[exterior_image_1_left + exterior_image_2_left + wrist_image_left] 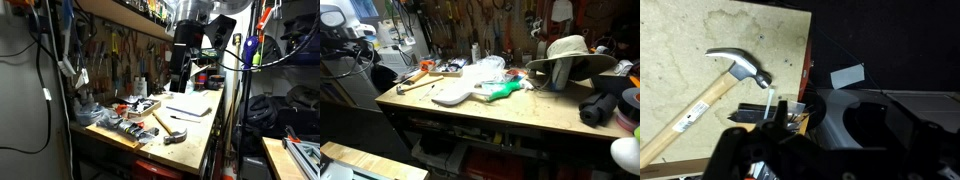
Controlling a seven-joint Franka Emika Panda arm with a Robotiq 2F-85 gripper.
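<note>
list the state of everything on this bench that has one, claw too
claw: raised above the bench, open
hammer: lying flat on the bench, apart from the claw
hat: crown up, brim down
green-handled tool: lying flat

Hammer: flat on the tabletop; in the wrist view its head is at 11 o'clock from the pincer, and its handle runs toward 8 o'clock.
Sheet: in an exterior view, at 1 o'clock of the hammer, just beside it.
Hat: in an exterior view, at 3 o'clock of the hammer, well apart.
</note>
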